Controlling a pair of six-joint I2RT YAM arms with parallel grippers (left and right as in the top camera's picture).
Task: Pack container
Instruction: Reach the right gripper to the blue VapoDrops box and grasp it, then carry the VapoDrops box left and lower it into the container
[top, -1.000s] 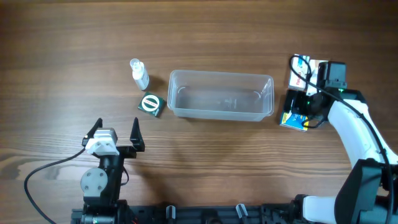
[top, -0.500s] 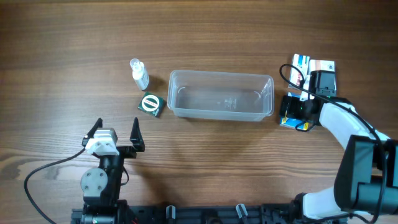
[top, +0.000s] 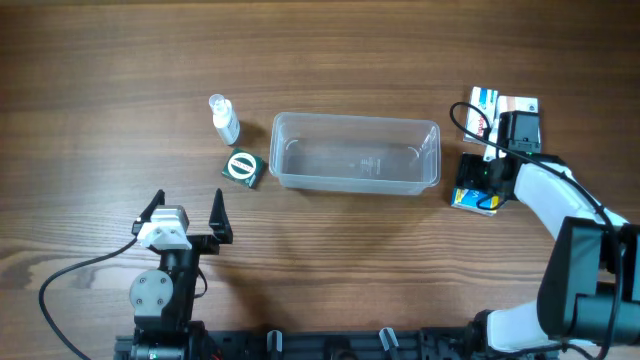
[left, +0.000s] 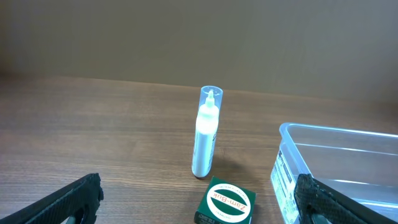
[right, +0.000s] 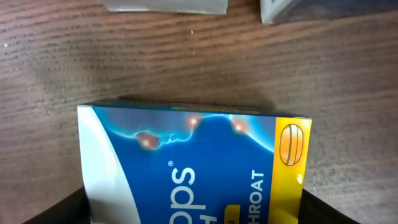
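Observation:
The clear plastic container (top: 355, 119) lies empty in the middle of the table; its left end shows in the left wrist view (left: 336, 133). My right gripper (top: 481, 184) is down over a blue and yellow throat lozenge box (top: 477, 201) just right of the container. In the right wrist view the box (right: 199, 155) fills the gap between my fingers (right: 196, 208), which touch both its sides. My left gripper (top: 185, 208) is open and empty near the front left, and in its wrist view (left: 196, 193) the container's left end is only at the right edge.
A small clear spray bottle (top: 224, 120) stands left of the container, also in the left wrist view (left: 206, 137). A green Zam-Buk box (top: 242, 168) lies in front of it (left: 227, 202). More small boxes (top: 503, 107) lie behind the right gripper.
My right gripper has moved down onto the blue lozenge box, which shifted slightly right. The left arm has not moved.

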